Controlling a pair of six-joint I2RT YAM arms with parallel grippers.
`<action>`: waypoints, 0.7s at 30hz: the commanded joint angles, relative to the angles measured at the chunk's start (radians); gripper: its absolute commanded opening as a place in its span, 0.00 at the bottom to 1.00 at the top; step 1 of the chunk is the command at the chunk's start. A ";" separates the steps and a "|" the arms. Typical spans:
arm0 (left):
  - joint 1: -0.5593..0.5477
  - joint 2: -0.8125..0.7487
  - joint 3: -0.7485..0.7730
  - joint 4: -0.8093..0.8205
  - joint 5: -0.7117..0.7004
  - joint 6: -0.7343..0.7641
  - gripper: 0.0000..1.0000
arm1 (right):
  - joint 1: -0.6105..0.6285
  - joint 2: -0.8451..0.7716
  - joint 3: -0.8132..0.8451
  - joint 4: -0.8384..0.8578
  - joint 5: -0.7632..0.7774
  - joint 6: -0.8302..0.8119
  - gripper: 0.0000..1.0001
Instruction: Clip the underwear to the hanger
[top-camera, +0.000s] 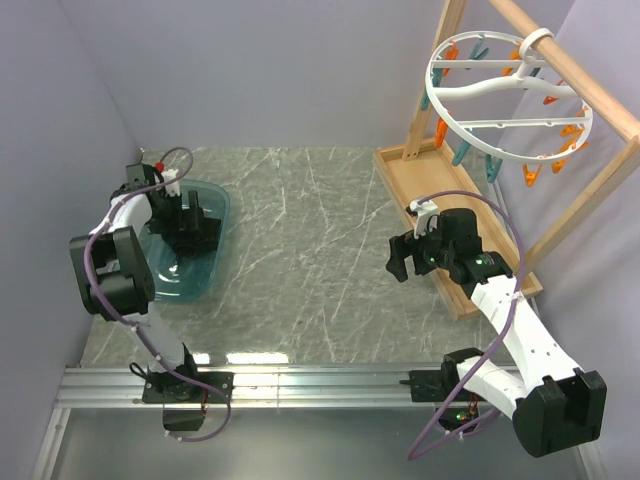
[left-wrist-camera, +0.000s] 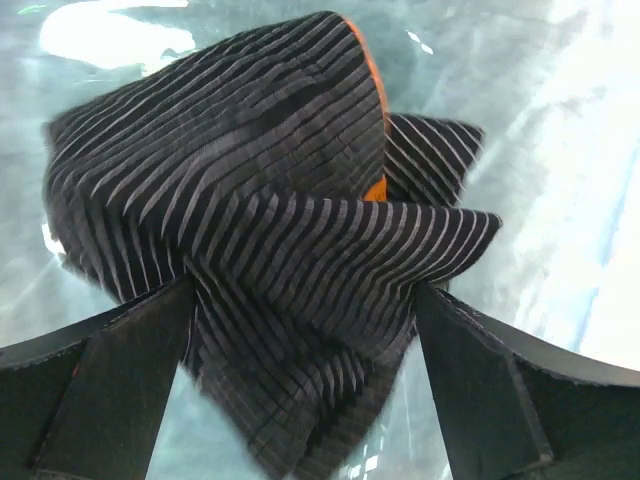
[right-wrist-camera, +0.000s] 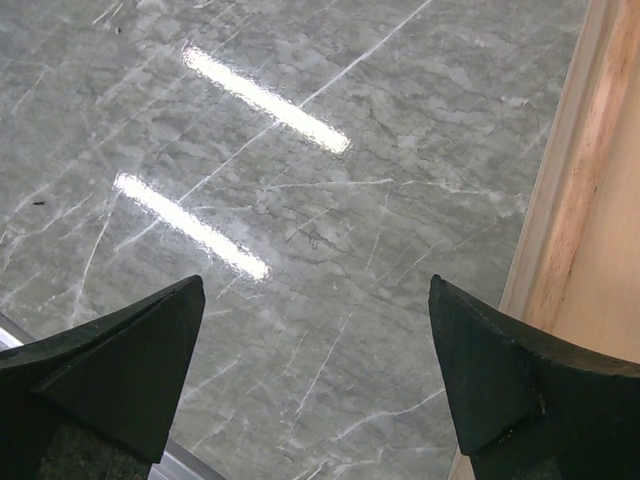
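Note:
The underwear (left-wrist-camera: 270, 230), black with thin pale stripes and an orange inner edge, lies bunched in a clear teal basin (top-camera: 216, 206). My left gripper (top-camera: 190, 228) reaches down into the basin. In the left wrist view the left gripper (left-wrist-camera: 300, 390) has its jaws spread wide, one on each side of the bunched fabric, which fills the gap between them. The hanger (top-camera: 505, 100), a white ring with orange and teal clothespins, hangs at the back right. My right gripper (top-camera: 403, 256) is open and empty above the table; the right wrist view shows it (right-wrist-camera: 312, 380) over bare marble.
The wooden frame rack (top-camera: 600, 100) carries the hanger, and its flat base board (top-camera: 425, 190) lies on the table's right side, with its edge in the right wrist view (right-wrist-camera: 580, 230). The grey marble table (top-camera: 310, 240) spreads between the arms. Walls close in the left and the back.

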 joint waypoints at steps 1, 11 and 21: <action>-0.003 0.060 -0.013 0.088 -0.003 -0.055 0.98 | 0.004 -0.006 0.017 0.013 0.002 -0.013 1.00; 0.123 0.113 0.015 0.089 -0.149 0.038 0.39 | 0.005 -0.014 -0.001 0.022 -0.001 -0.016 1.00; 0.122 0.023 0.235 -0.050 -0.033 0.153 0.00 | 0.005 -0.013 0.008 0.022 -0.010 -0.014 1.00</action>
